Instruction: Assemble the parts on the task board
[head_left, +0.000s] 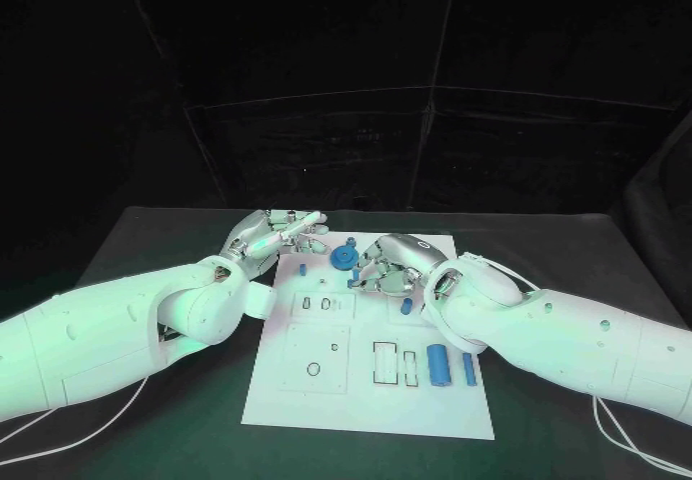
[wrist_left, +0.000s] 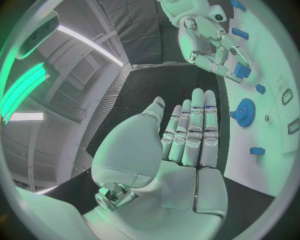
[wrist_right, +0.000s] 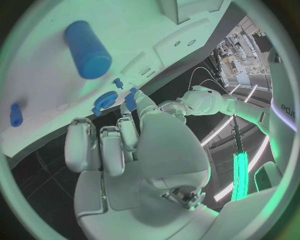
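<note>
Head view: blue gear (head_left: 340, 260) just beside right hand (head_left: 387, 268).

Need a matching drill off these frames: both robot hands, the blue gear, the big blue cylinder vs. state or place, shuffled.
1. silver left robot hand
2. silver right robot hand
3. blue toothed gear
4. large blue cylinder

A. lies at the near right of the white task board
B. holds a small blue block
C. empty, fingers extended
D. on the board's far part, between both hands

Pairs: 1-C, 2-B, 3-D, 4-A
</note>
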